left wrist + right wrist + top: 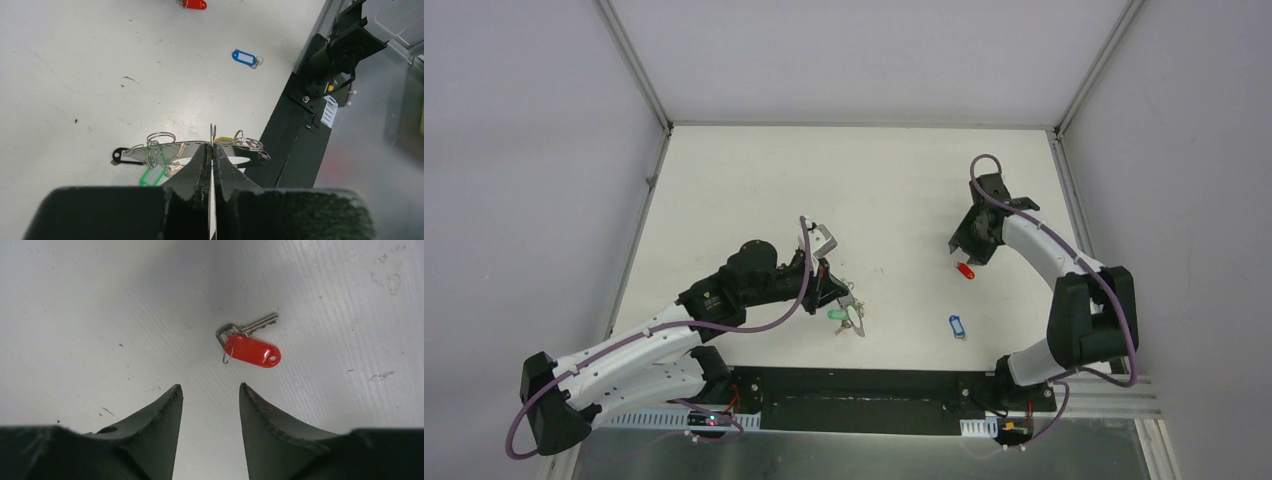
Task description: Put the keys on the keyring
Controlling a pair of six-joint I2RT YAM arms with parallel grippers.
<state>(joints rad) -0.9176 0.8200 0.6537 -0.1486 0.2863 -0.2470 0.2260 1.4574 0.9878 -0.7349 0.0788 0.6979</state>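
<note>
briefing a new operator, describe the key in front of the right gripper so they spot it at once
On the white table, look to its right half, just ahead of the right gripper. A small silver key lies flat there, alone, and its red tag sets it apart from the blue-tagged key nearer the table's near edge.

glossy plastic tag [252,351], metal key [260,323]

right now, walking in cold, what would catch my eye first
The red-tagged key stands out, alone on the white table just ahead of the right gripper, whose jaws stand apart with nothing between them. Left of centre, the left gripper is pinched shut on the keyring, a green tag beside it; a blue-tagged key lies loose toward the near edge.
</note>
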